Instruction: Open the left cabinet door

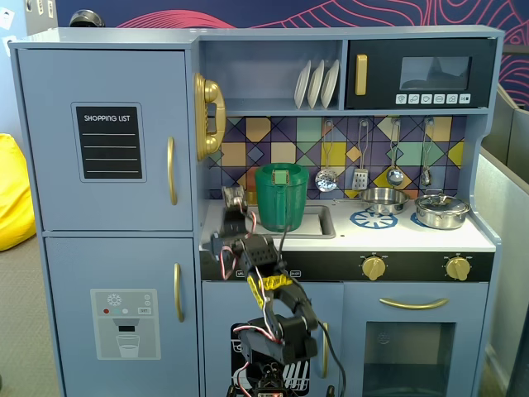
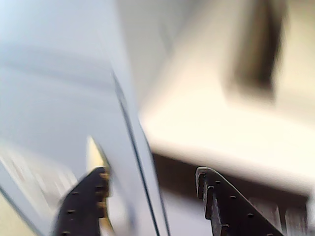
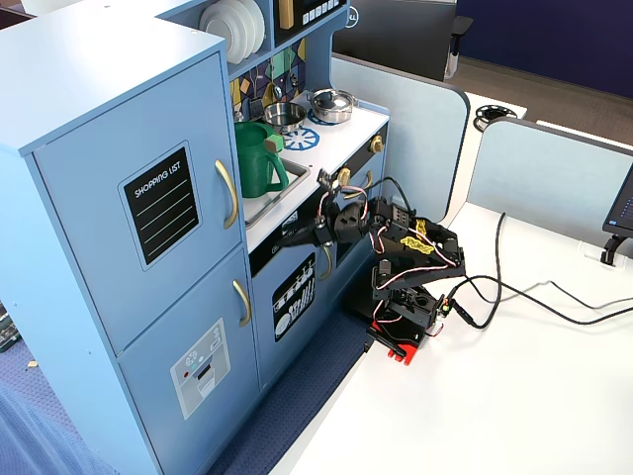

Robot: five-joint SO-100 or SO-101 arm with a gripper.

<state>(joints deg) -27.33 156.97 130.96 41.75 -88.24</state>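
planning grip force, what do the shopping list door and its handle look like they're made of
The left cabinet door looks like painted wood or fibreboard: flat, matte blue-grey, square edges; which one cannot be told. Its chalkboard panel is matte black with white print. The handle has a glossy gold finish, metal or metallised plastic.

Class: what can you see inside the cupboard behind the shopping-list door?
Nothing. The door is shut, so its contents are hidden. Only its chalkboard panel and gold handle show.

White table [image 3: 554, 396] carries the arm's base [image 3: 401, 336] and, apparently, 2 cables [image 3: 534, 297].
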